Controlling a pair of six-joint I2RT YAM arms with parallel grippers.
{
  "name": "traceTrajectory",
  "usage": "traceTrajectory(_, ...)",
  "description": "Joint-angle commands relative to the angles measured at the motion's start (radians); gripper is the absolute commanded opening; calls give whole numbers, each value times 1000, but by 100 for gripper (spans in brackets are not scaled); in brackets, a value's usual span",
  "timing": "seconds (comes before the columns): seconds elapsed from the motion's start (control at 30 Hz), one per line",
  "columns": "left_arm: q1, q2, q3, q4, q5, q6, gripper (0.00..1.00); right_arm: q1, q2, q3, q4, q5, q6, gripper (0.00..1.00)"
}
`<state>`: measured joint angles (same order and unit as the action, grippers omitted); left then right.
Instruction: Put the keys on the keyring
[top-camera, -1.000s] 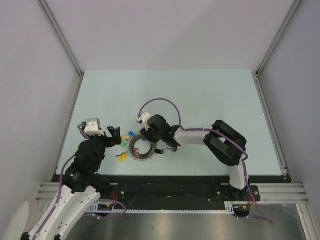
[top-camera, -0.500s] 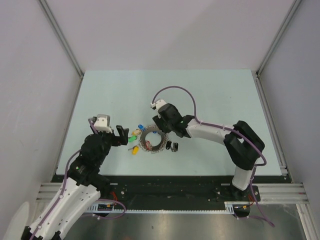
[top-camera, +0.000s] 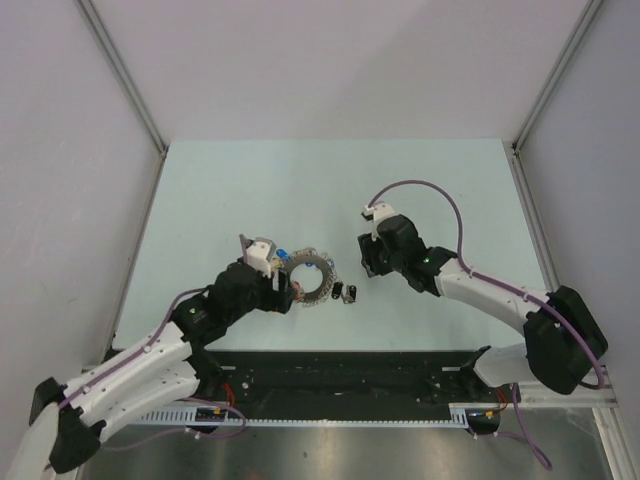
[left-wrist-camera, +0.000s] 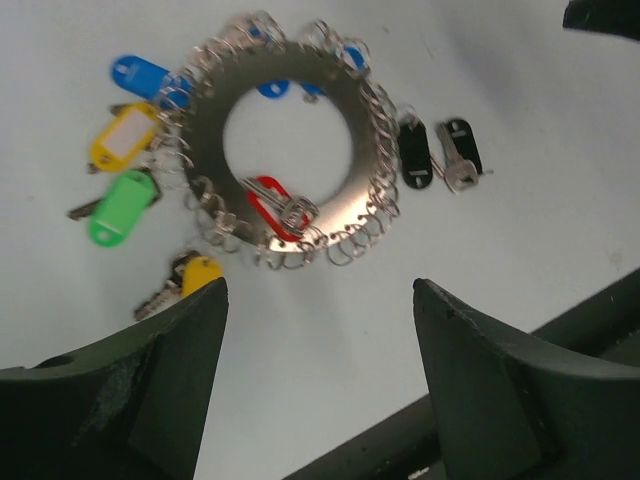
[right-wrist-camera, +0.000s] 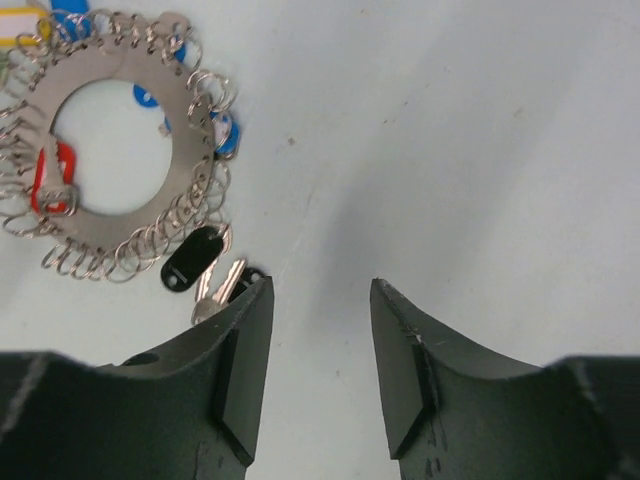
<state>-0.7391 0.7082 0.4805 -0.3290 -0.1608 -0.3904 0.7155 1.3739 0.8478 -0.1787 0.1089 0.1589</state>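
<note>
1. The keyring (left-wrist-camera: 357, 150) lies flat on the worktop (left-wrist-camera: 560, 120), with the black keys (left-wrist-camera: 415, 152) loose just beside it.
2. The left gripper (left-wrist-camera: 318, 300) hangs over the ring with its jaws apart and empty. The right gripper (right-wrist-camera: 320, 295) is also open and empty, but over bare table to the right of the ring.
3. The keys look light, thin, stiff and probably slippery. Pinching the plastic head by its edges seems best.

Silver keyring (left-wrist-camera: 350, 120); blue, yellow, green, red, black keys (left-wrist-camera: 413, 152).

Laid flat on pale green table (top-camera: 440, 180): keyring (top-camera: 311, 279); black-headed keys (top-camera: 345, 292) just beside keyring, coloured-headed keys (left-wrist-camera: 122, 140) at keyring's opposite edge.
</note>
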Motion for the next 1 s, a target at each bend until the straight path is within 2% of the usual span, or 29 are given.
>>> traceTrajectory(0.0,-140,106,24,41,-124,-103,78,5,-93,-76,96,-87,16,44)
traceTrajectory(0.13,-171,134,43,47,-187,-113,77,77,-92,-138,168,-126,-2,40)
traceTrajectory(0.17,-169,120,34,56,-198,-113,76,135,-78,-142,215,-109,-8,39)
traceTrajectory(0.27,-166,62,10,82,-244,-104,75,237,10,-145,309,-48,-21,38)
traceTrajectory(0.4,-141,17,-2,50,-249,-100,75,309,123,-128,453,-11,-12,32)
traceTrajectory(0.57,-120,-33,-42,36,-237,-113,76,335,238,-93,489,-8,-13,31)
traceTrajectory(0.97,-114,-39,-51,56,-215,-107,77,360,350,-53,515,63,-19,29)
